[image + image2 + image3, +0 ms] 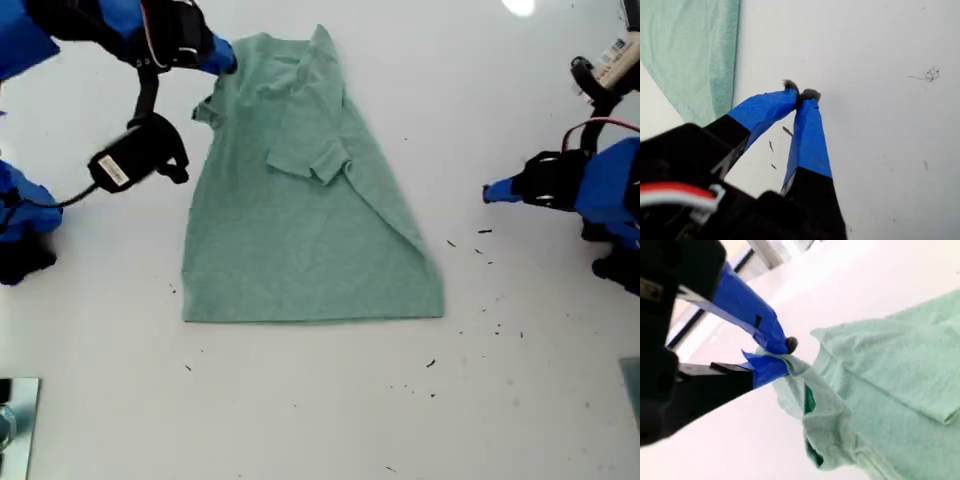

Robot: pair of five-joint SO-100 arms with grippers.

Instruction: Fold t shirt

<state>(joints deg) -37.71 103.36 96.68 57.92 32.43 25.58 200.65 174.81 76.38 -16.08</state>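
The pale green t shirt (300, 230) lies mostly flat on the white table, hem toward the exterior view's bottom, with one sleeve and side folded inward over the body. My second gripper (782, 357) is shut on a bunched bit of the t shirt (900, 375) near the collar; in the exterior view this gripper (225, 58) sits at the shirt's upper left corner. My first gripper (801, 94) is shut with nothing in it, over bare table at the exterior view's right (490, 192), well apart from the shirt's edge (690, 50).
Small dark specks (485, 250) dot the white table (320, 400) near the first gripper and below the hem. A black camera unit (135, 160) hangs off the second arm beside the shirt. A metallic object (15, 420) sits at the exterior view's bottom left corner.
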